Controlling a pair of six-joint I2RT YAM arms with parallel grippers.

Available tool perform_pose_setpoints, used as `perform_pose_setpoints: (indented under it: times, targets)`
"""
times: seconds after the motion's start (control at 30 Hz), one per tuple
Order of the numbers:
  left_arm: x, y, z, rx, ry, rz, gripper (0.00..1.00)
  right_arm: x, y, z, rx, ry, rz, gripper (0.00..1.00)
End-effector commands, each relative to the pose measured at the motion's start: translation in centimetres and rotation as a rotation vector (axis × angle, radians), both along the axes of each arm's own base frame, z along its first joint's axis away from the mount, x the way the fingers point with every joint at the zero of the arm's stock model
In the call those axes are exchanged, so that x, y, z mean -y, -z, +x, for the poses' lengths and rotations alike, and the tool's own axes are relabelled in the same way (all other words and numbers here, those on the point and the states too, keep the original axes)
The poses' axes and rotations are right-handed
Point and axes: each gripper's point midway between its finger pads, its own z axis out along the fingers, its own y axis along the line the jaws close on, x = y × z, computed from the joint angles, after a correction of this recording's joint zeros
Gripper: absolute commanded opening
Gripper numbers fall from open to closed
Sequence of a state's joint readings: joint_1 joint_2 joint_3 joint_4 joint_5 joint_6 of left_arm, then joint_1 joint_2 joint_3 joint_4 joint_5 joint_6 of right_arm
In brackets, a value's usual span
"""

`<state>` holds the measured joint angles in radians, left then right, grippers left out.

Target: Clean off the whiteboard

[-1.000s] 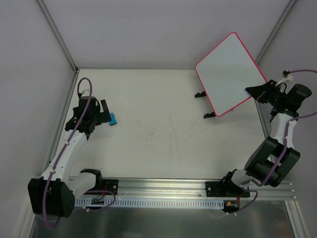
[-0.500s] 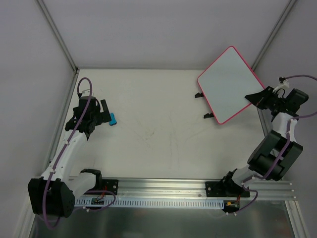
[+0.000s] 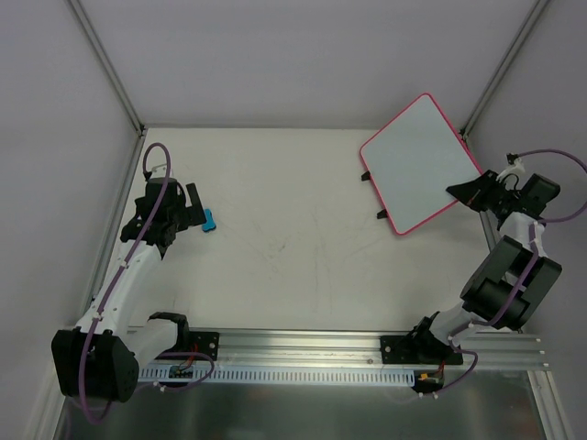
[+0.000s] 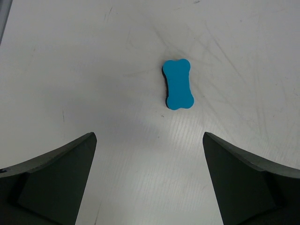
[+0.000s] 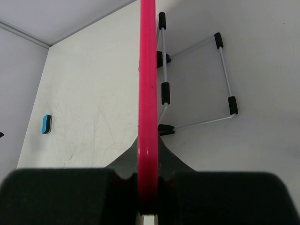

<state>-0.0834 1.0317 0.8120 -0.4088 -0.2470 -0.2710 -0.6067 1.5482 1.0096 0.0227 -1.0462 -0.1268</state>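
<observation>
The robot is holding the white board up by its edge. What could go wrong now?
1. The right pincer pinches the whiteboard only at one thin pink edge, so the board might slip or swing down.
2. The wire stand stands close by. A dropped or tilted board could knock it.
3. The left pincer is open above the small blue eraser, which might get pushed away instead of grabbed.
</observation>
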Motion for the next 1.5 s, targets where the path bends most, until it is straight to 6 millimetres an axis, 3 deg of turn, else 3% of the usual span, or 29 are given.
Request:
perform_pose_setpoints:
  times: [0.0, 0.1, 0.57, 1.07, 1.2, 1.3, 1.37, 1.43, 1.47]
  targets:
    - [-0.5, -0.8, 0.2, 0.036, -0.004, 0.023, 0.99, -0.5, -0.3, 0.1, 0.063, -0.053, -0.046, 0.06]
    - [-0.5, -1.0, 0.2, 0.042, -0.001, 0.021, 0.99, -0.5, 0.5, -0.4, 0.034, -0.038, -0.060, 0.19]
    - [-0.6, -1.8, -0.1, 0.078, -0.003, 0.024, 0.99, 0.0, 3.0, -2.7, -0.075, 0.037, -0.071, 0.33]
    - [-0.2, -2.5, -0.3, 0.105, 0.006, 0.005, 0.99, -0.1, 3.0, -4.5, -0.112, 0.131, -0.126, 0.57]
    - [0.0, -2.5, -0.3, 0.105, 0.011, -0.005, 0.99, 0.2, 3.1, -5.6, -0.165, 0.199, -0.135, 0.69]
    - [0.1, -2.2, -0.3, 0.096, 0.015, -0.005, 0.99, 0.7, 2.5, -7.1, -0.213, 0.284, -0.172, 0.78]
    - [0.1, -2.1, -0.2, 0.091, 0.015, 0.009, 0.99, 1.5, 0.3, -8.0, -0.194, 0.364, -0.235, 0.86]
    - [0.2, -2.1, -0.2, 0.088, 0.017, 0.022, 0.99, 1.9, -0.5, -9.6, -0.254, 0.435, -0.275, 0.89]
    - [0.4, -2.0, -0.2, 0.085, 0.022, 0.029, 0.99, 3.1, -2.7, -9.9, -0.245, 0.524, -0.338, 0.89]
